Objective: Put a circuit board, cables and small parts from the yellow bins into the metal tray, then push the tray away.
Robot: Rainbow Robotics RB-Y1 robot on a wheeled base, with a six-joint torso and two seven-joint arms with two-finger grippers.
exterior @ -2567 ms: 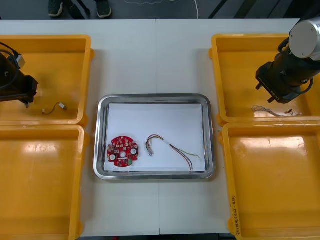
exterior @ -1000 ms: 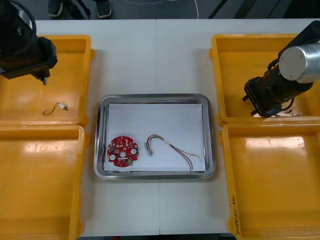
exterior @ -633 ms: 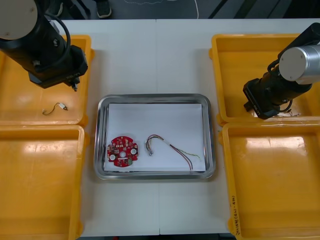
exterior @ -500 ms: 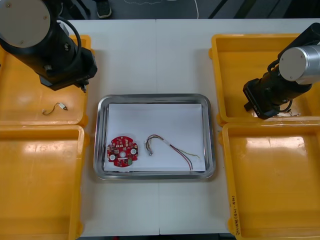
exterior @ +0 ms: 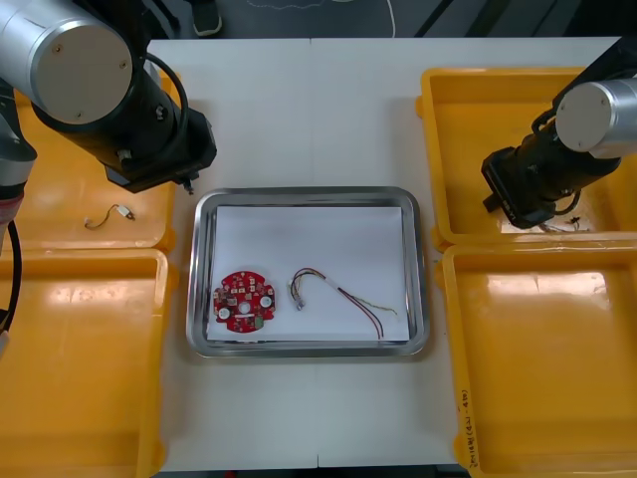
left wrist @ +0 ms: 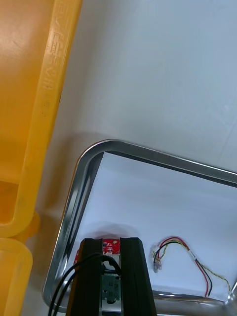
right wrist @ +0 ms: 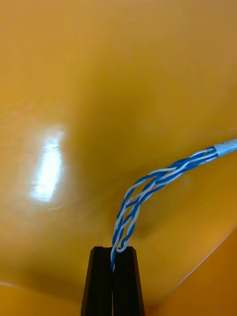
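My left gripper (left wrist: 111, 240) hangs over the ten o'clock corner of the shiny rectangular metal tray (exterior: 309, 195), fingers clamped on a thin black cable (left wrist: 69, 284). Inside the tray, the round red circuit board (exterior: 244, 300) lies at eight o'clock and the red and yellow cable (exterior: 338, 294) towards five. At the tray's two o'clock, in a yellow plastic bin (exterior: 468, 100), my right gripper (right wrist: 113, 249) pinches the twisted blue and white cable (right wrist: 158, 180).

Shiny metal tray (exterior: 309, 192), glossy plastic yellow bins (exterior: 90, 388), matt table (exterior: 309, 110)

text: none legible | yellow bin (exterior: 454, 329) rim: handwriting (exterior: 466, 426); too small to read
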